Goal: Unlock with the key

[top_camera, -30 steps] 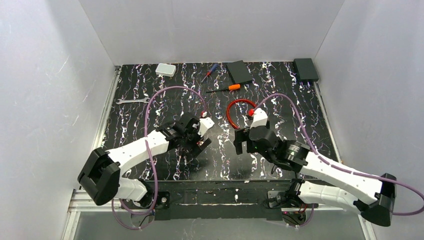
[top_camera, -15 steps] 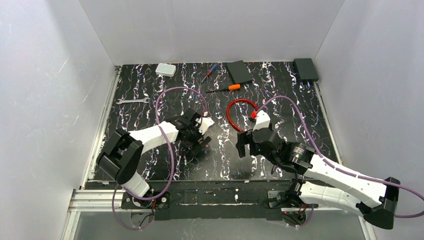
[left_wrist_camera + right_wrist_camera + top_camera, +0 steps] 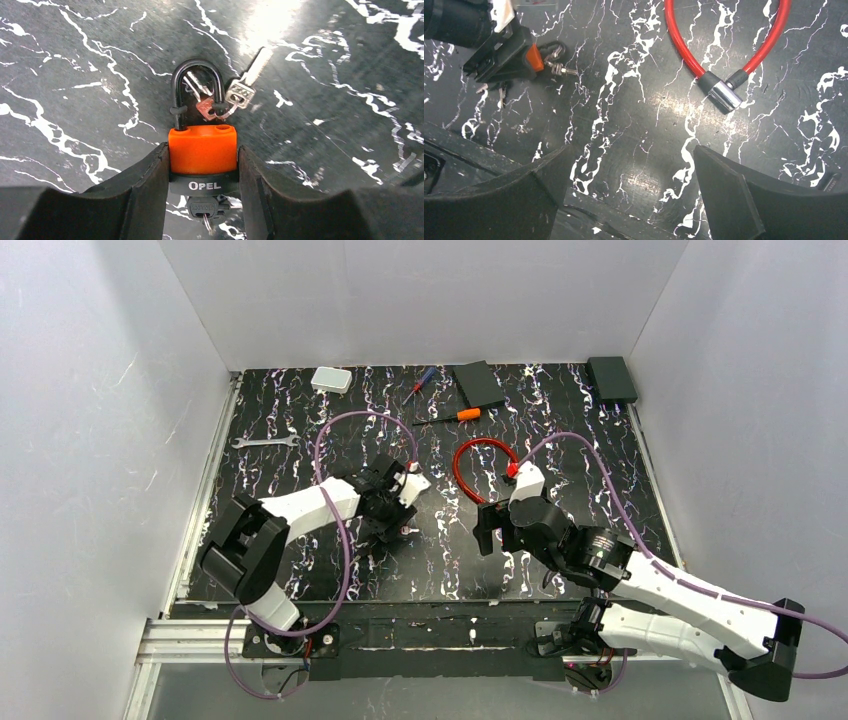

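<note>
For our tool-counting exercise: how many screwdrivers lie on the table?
2: a red-and-blue screwdriver near the far edge, an orange-handled screwdriver just nearer. Others might be hidden.

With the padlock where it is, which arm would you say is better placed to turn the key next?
Right, probably. The left gripper clamps the padlock; the right gripper is open and free, though the key end faces away from it.

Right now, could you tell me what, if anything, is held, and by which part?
Left end effector clamps the padlock by its orange body's sides; right end effector holds nothing.
</note>
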Robot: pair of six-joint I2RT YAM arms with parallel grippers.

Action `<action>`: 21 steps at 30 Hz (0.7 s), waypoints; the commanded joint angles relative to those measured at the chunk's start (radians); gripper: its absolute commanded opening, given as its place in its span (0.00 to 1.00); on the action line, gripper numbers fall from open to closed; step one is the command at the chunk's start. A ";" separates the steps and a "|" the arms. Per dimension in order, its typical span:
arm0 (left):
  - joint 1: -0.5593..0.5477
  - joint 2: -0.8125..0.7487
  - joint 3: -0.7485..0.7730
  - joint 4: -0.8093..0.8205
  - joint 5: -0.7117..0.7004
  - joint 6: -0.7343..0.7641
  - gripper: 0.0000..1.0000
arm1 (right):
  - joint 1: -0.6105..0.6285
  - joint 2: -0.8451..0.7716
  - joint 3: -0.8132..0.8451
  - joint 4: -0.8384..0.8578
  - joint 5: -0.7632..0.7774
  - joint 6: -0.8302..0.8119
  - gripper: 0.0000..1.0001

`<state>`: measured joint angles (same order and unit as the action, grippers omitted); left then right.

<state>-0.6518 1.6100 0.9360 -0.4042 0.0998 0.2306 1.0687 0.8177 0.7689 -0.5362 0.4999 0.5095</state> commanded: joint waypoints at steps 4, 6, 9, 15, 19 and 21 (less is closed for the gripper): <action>0.000 -0.308 -0.012 -0.023 0.193 -0.071 0.00 | -0.001 -0.036 0.018 0.125 -0.070 0.144 0.96; 0.001 -0.359 -0.023 -0.015 0.232 -0.087 0.00 | -0.001 -0.012 0.004 0.189 -0.117 0.180 0.94; 0.000 -0.407 -0.029 -0.012 0.273 -0.104 0.00 | -0.001 0.053 -0.010 0.299 -0.202 0.220 0.88; 0.001 -0.473 -0.030 -0.016 0.325 -0.135 0.00 | -0.001 0.182 -0.002 0.464 -0.263 0.249 0.76; 0.004 -0.524 -0.030 0.005 0.387 -0.175 0.00 | -0.001 0.239 0.003 0.525 -0.247 0.258 0.72; 0.010 -0.550 -0.033 0.031 0.433 -0.208 0.00 | -0.001 0.261 -0.008 0.589 -0.249 0.246 0.72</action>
<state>-0.6510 1.1500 0.9054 -0.4259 0.4084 0.0837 1.0679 1.0542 0.7681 -0.1223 0.2581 0.7494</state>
